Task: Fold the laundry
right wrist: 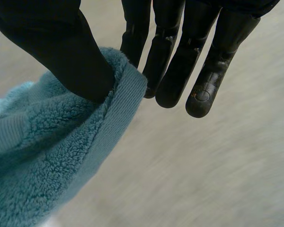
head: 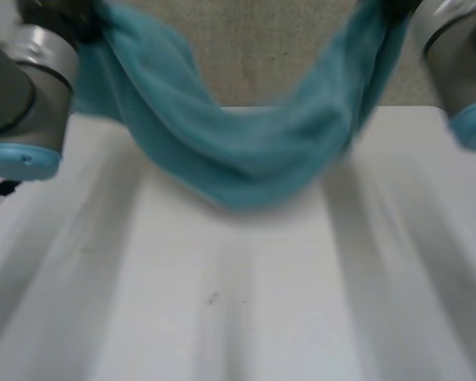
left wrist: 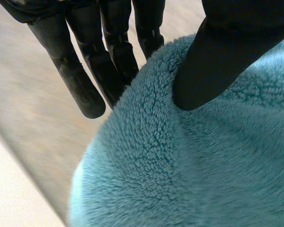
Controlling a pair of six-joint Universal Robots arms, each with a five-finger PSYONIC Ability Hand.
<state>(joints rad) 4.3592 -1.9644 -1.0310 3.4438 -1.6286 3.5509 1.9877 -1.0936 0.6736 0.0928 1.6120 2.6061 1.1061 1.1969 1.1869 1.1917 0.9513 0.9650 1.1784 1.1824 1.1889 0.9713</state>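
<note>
The left hand and right hand each pinched the sagging teal towel between thumb and fingers, and would do best to lower it evenly and taut.

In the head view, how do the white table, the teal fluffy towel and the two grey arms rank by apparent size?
1. white table
2. teal fluffy towel
3. left grey arm and right grey arm: both near the camera and cut by the edge, so I leave them unranked.
</note>
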